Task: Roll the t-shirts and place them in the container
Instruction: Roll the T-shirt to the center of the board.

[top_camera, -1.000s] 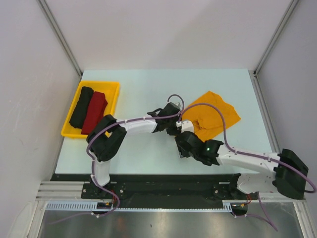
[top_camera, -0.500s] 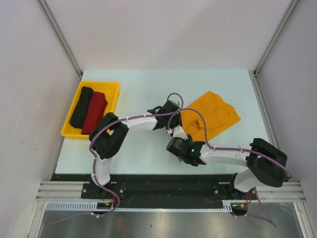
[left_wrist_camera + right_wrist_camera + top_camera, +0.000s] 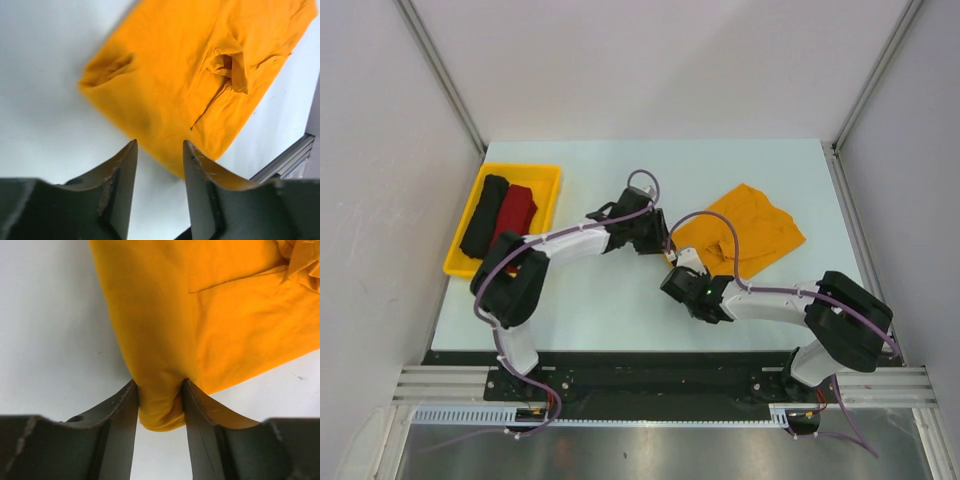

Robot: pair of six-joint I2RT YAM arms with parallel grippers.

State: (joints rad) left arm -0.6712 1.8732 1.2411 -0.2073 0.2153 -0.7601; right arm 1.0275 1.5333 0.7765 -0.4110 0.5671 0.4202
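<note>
The mustard t-shirt (image 3: 742, 235) lies loosely folded on the table right of centre. My right gripper (image 3: 680, 262) is closing on its near-left corner; in the right wrist view the cloth (image 3: 215, 315) bunches between the fingers of that gripper (image 3: 160, 392). My left gripper (image 3: 658, 243) is open and empty just left of the shirt's left edge; in the left wrist view the shirt (image 3: 190, 80) spreads beyond the fingertips of that gripper (image 3: 160, 150). A dark red rolled shirt (image 3: 511, 226) and a black rolled shirt (image 3: 484, 213) lie side by side in the tray.
The rigid yellow tray (image 3: 545, 175) stands at the table's left edge. Both arms' forearms reach toward the table's middle and their purple cables loop above the shirt's left side. Grey walls enclose the table on three sides.
My right gripper came down to the shirt's near-left corner and started to close on it. My left gripper pulled back to the left, off the shirt. The shirt's left edge shifted slightly.
</note>
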